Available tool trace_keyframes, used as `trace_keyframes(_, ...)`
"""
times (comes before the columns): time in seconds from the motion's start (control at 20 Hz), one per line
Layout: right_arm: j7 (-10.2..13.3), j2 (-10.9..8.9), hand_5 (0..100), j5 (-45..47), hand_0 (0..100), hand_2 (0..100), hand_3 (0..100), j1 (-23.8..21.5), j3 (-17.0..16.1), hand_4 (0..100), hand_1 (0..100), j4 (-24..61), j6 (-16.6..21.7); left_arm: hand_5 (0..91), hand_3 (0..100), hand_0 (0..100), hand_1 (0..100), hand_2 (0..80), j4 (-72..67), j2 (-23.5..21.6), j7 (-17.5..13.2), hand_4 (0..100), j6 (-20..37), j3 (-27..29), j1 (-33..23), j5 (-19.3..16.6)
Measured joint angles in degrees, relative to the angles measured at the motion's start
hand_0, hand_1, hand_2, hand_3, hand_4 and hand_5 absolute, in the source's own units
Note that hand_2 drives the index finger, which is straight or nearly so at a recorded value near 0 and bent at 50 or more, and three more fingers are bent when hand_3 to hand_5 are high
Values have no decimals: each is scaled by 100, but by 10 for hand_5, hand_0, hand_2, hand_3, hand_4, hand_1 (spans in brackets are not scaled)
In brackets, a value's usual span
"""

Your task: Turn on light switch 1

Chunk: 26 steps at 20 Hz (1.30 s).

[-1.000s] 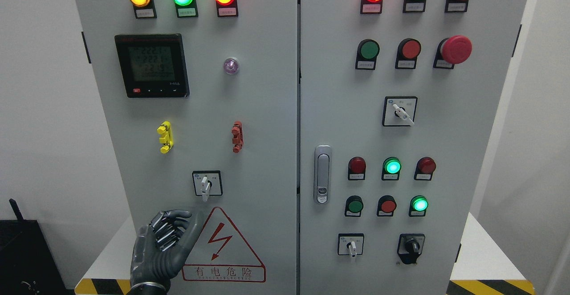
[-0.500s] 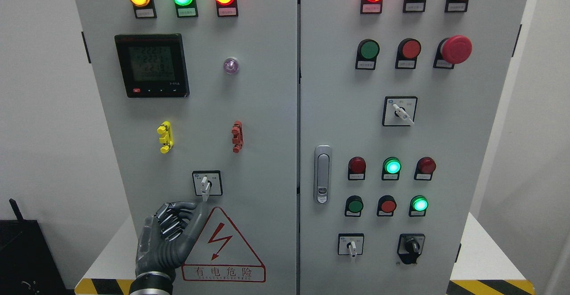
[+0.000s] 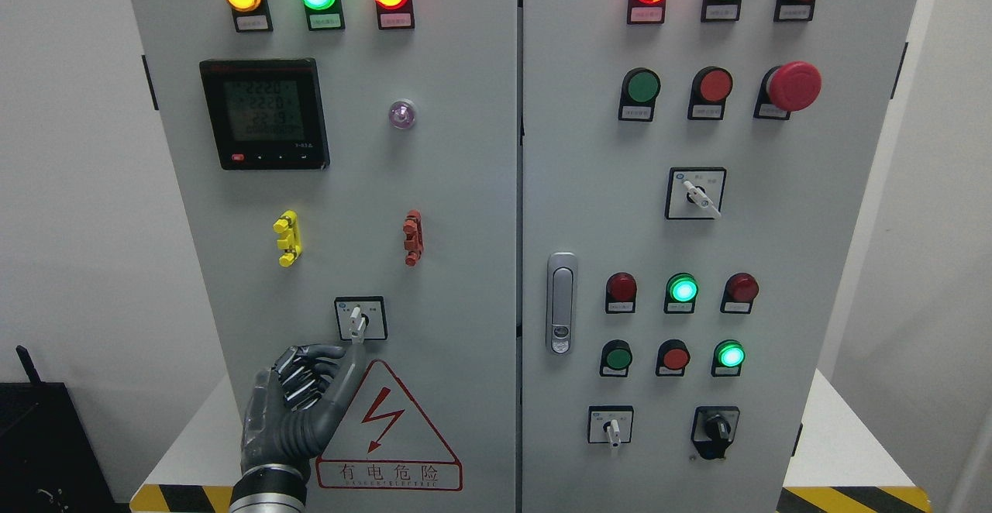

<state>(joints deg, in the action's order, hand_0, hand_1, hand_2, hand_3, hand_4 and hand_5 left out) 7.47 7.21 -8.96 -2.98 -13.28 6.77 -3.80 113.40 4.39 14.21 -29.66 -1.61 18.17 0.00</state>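
Low in the left half of the frame, the dark grey robotic left hand has its fingers curled, grasping nothing. Its thumb tip seems to touch the small white-handled rotary switch on the grey cabinet door, directly above it.

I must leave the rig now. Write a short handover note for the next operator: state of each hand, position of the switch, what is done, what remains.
Left hand: raised in front of the left cabinet door, fingers curled, holding nothing, its top just under the rotary switch above the warning triangle.
Right hand: not in view.
Switch: its white lever points down; no grip on it yet.
Done: the hand is brought close below the switch.
Left: take the lever and turn it, then withdraw. Which lamp should respond cannot be told from this view.
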Motion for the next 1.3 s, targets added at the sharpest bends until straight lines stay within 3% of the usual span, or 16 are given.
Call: trace_keyframes(1.3,0,0,0,0,305,0,0,0,0,0,0,0,0,827,783,173,677,521,-23,72,81,897,-327,22,255,0)
